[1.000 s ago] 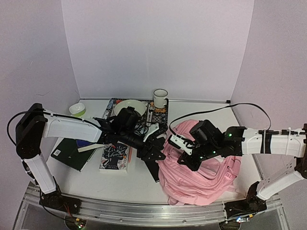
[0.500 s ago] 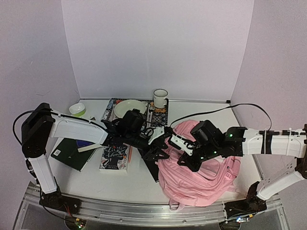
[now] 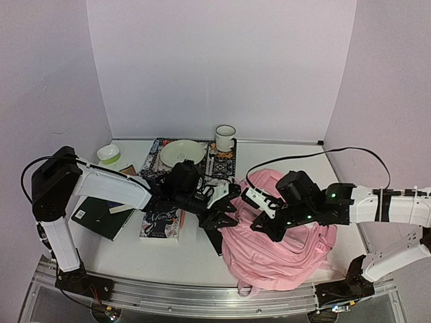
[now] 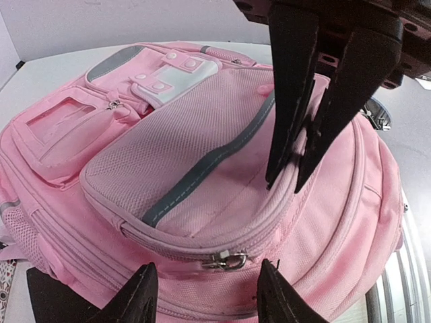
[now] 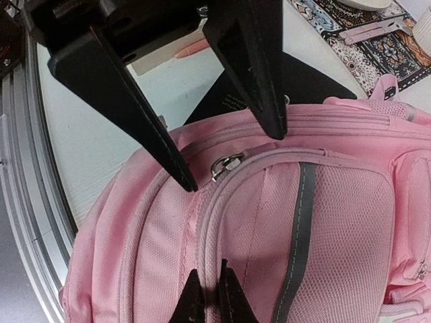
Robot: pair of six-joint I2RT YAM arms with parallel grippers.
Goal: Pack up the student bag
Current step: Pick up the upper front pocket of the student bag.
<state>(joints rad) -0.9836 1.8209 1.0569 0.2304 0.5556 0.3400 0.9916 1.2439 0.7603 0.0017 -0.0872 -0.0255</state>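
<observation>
The pink student bag [image 3: 283,249] lies on the table's right half, front pocket up [image 4: 202,134]. Its metal zip pull [image 4: 229,260] sits at the pocket's edge. My left gripper [image 3: 230,208] is at the bag's left edge and stands open [image 4: 209,291], one fingertip on each side of the pull without touching it. The right wrist view shows the same pull [image 5: 225,163] between those two black fingers. My right gripper [image 3: 262,227] rests on top of the bag. It is shut [image 5: 211,297] on the pink piping seam of the front pocket [image 5: 337,235].
A black book [image 3: 214,237] lies partly under the bag's left side. Further left are a patterned book [image 3: 160,223] and a dark book [image 3: 100,215]. A bowl [image 3: 183,151], a mug [image 3: 225,137] and a small green dish [image 3: 108,154] stand at the back.
My left gripper has moved right to the bag's edge and its jaws have narrowed somewhat. The right gripper has kept its pinch and shifted slightly right.
</observation>
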